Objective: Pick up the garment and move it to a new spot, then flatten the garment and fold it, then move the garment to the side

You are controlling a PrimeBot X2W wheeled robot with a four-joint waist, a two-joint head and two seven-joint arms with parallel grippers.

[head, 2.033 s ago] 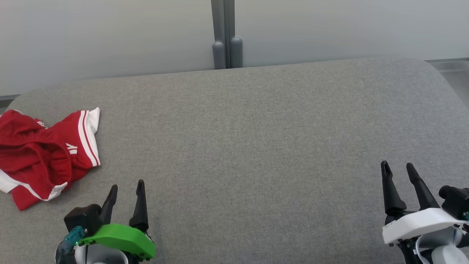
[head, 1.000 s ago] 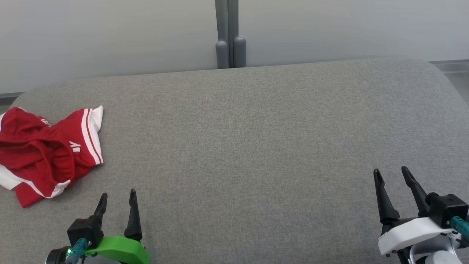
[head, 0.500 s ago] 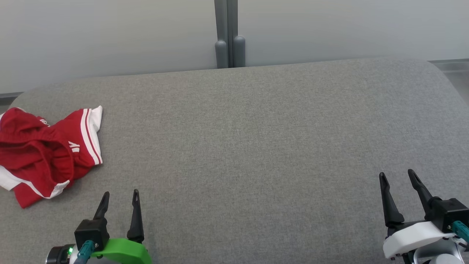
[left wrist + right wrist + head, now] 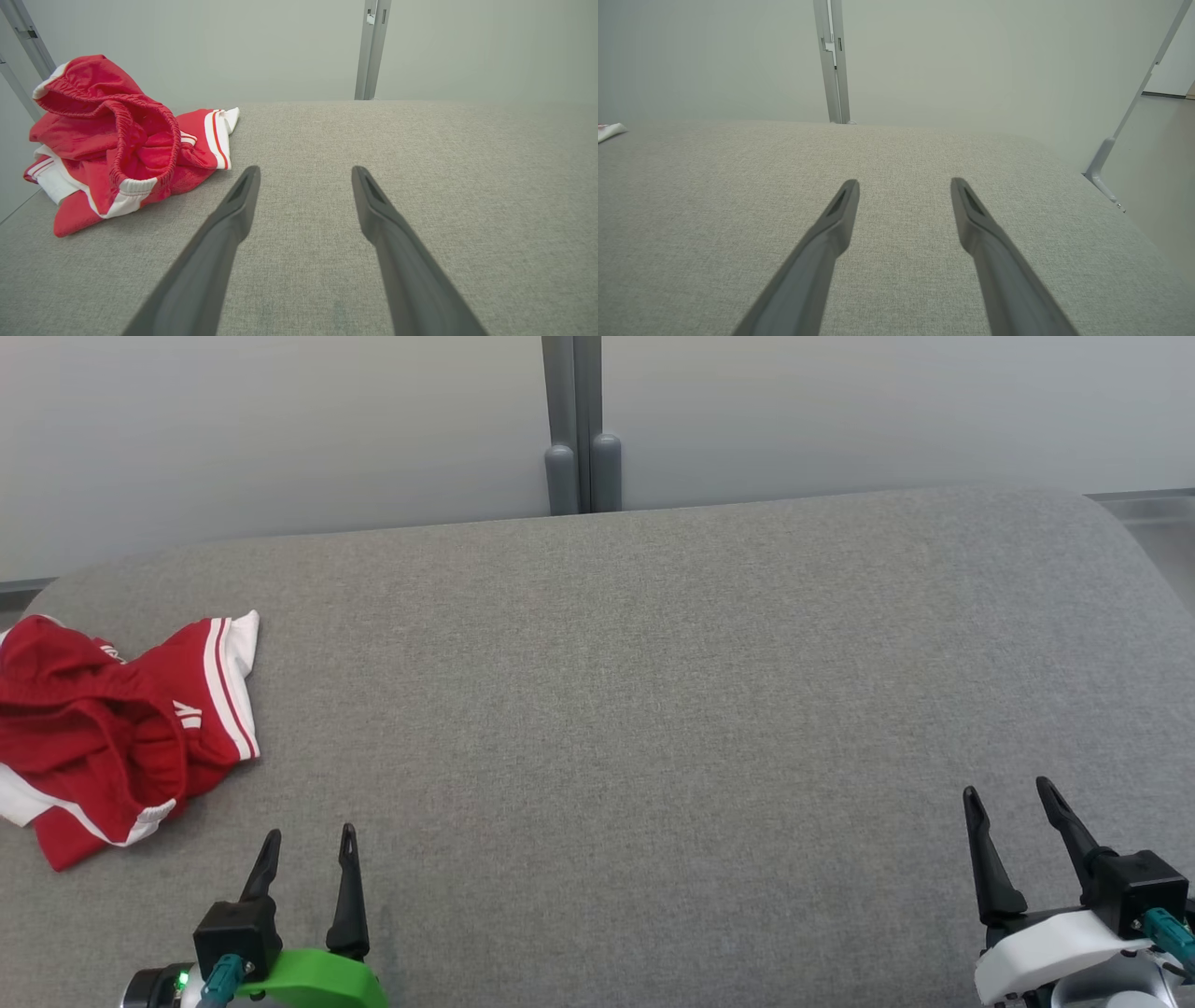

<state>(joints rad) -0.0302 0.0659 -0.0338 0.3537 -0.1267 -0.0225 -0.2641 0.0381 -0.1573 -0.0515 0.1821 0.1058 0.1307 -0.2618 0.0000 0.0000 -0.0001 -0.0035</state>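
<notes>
The two dark fingers (image 4: 231,224) of the left gripper (image 4: 310,833) stand apart with nothing between them, just above the grey fabric surface (image 4: 616,709). The fingers (image 4: 990,247) of the right gripper (image 4: 1006,789) are spread apart in the same way and are also empty, near the right end of the surface. The garment (image 4: 103,728), red shorts with white bands, lies crumpled at the far left edge of the surface. It is near the left gripper, ahead and to its left, not touching it, and well apart from the right one. A grey post (image 4: 571,429) stands behind the surface.
</notes>
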